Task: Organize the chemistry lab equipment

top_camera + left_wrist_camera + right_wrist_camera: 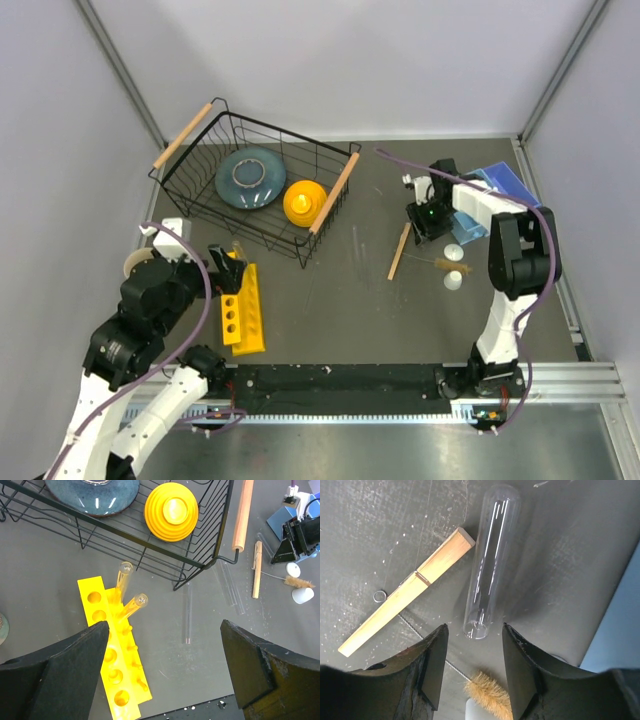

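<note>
My right gripper is open, low over the table, with the open mouth of a clear glass tube lying between its fingertips, not gripped. A pale wooden stick lies left of the tube. The brown brush and a white round piece lie just below the jaws. In the top view the stick, the brush and two white pieces lie by the right gripper. My left gripper is open and empty, high up by the yellow tube rack.
A yellow tube rack lies at front left with two tubes leaning in it. The black wire basket at back left holds the blue-grey plate and yellow dome. A blue tray sits behind the right gripper.
</note>
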Robot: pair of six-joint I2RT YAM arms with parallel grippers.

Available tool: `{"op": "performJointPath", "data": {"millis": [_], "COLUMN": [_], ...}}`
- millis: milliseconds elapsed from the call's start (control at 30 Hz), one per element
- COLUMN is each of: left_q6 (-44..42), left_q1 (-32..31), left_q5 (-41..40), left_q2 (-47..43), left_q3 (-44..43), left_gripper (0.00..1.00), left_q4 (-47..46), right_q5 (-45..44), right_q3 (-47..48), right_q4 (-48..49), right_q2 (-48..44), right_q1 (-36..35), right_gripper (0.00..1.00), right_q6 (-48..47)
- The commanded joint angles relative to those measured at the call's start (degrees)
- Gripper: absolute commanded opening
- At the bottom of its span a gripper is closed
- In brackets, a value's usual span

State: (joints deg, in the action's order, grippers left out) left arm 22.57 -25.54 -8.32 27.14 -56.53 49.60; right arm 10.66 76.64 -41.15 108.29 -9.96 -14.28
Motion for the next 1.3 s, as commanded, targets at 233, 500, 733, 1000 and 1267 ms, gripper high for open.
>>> {"op": "performJointPath", "data": {"millis": [233,500,733,1000,1267], "left_q6": [0.46,2.04,6.07,14.42,23.83], "left_q1": [0.31,0.23,0.23,0.23,0.23], "left_q5": [1.46,3.74,12.26,24.39,32.56], "left_q2": [1.34,2.66,5.99,10.3,10.13], "left_q3": [-1.47,-2.53,-2.26,-0.25,1.68], "left_gripper": [0.99,0.99,0.99,0.99,0.99], "left_q4": [-2.85,-2.84,-6.01,-13.47,-17.34], "right_q5": [-0.02,0.24,8.56,29.76,32.58], "right_q3": [3.95,1.68,-5.09,-16.34,-18.9], "right_q4": [1.24,3.7,7.13,7.31,-0.16], "right_q2": [3.85,0.26,-12.82,-30.05,-41.13], "right_q1": [0.2,1.87,2.22,0.91,-9.72], "right_gripper": [0.3,0.11,0.1,0.1,0.11], "right_q6": [0.92,1.54,-0.21,-6.27,-13.75]}}
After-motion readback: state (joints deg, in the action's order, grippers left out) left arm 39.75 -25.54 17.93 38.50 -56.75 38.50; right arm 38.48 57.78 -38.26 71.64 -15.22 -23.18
